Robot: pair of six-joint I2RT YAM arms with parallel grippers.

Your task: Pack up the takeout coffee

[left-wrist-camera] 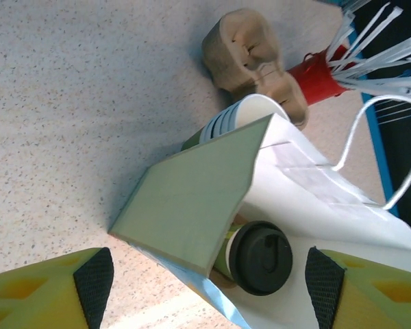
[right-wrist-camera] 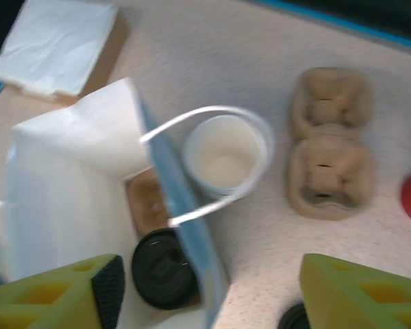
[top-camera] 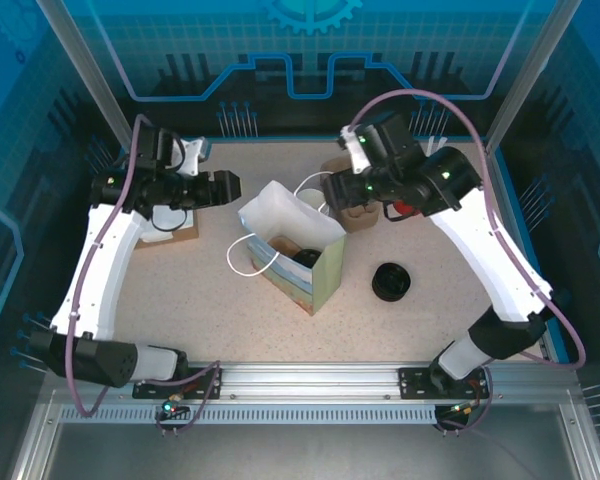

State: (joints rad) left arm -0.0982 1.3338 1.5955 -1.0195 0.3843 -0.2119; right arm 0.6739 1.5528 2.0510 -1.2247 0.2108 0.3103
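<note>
**Coffee in the bag, both grippers open and empty**

- The takeout coffee (left-wrist-camera: pixel 260 257) stands upright inside the paper bag (top-camera: pixel 290 245), at the bag's near end. It has a black lid on, and we see a strip of olive-green wall below the lid in the left wrist view
- There is a brown insert (right-wrist-camera: pixel 147 202) just beside it on the bag floor
- Left gripper (left-wrist-camera: pixel 209 279): jaws spread wide, nothing between them, hanging to the left of the bag
- Right gripper (right-wrist-camera: pixel 209 288): also wide open and holding nothing, above the bag's far side
- Surface: a speckled beige tabletop (top-camera: pixel 180 290) with an aluminium rail (top-camera: pixel 310 380) along the near edge
- Enclosure: blue walls (top-camera: pixel 310 60) printed with a circuit pattern, and metal frame posts at the corners
- On the table we see cream-white cups (right-wrist-camera: pixel 226 154) touching the bag's outer wall, with a pulp cup carrier (right-wrist-camera: pixel 329 147) just beside them. Black lids (top-camera: pixel 391 282) are stacked right of the bag, and white napkins (right-wrist-camera: pixel 58 44) lie on a brown board at the left
</note>
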